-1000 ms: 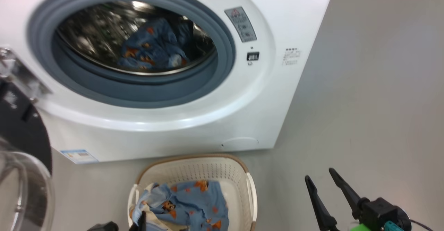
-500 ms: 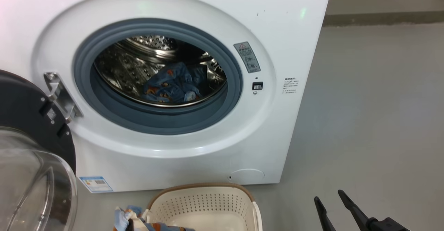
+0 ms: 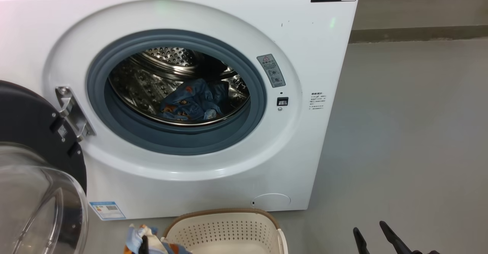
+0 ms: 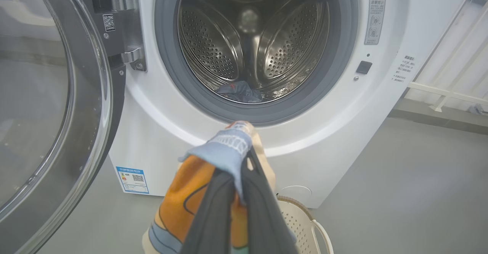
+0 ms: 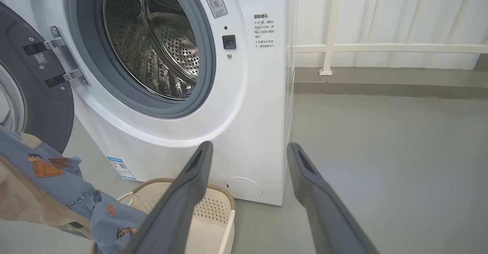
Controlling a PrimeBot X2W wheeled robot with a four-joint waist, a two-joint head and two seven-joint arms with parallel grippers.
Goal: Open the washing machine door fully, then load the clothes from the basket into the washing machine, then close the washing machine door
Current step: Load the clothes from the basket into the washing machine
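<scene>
The washing machine (image 3: 316, 94) stands with its door (image 3: 30, 128) swung open to the left, glass bowl bulging toward me. One light blue piece lies in the steel drum (image 3: 190, 103). My left gripper (image 3: 144, 243) is shut on the clothes (image 3: 131, 235), a bundle of light blue, orange and cream fabric, held just left of the basket (image 3: 228, 227). In the left wrist view the clothes (image 4: 225, 151) hang from the shut fingers (image 4: 263, 208) in front of the drum opening (image 4: 248, 36). My right gripper (image 3: 370, 229) stands open over the floor; nothing is between its fingers (image 5: 190, 193).
Grey floor stretches to the right of the machine (image 5: 248, 105). A white railing (image 5: 381, 48) and a low kerb run behind it. The open door (image 4: 57, 94) takes up the space at the left. The basket (image 5: 213, 208) sits right before the machine's base.
The camera has tilted up, so the whole picture has slid down. My left gripper has lifted the clothes out of the basket and to its left. The right gripper has stayed open.
</scene>
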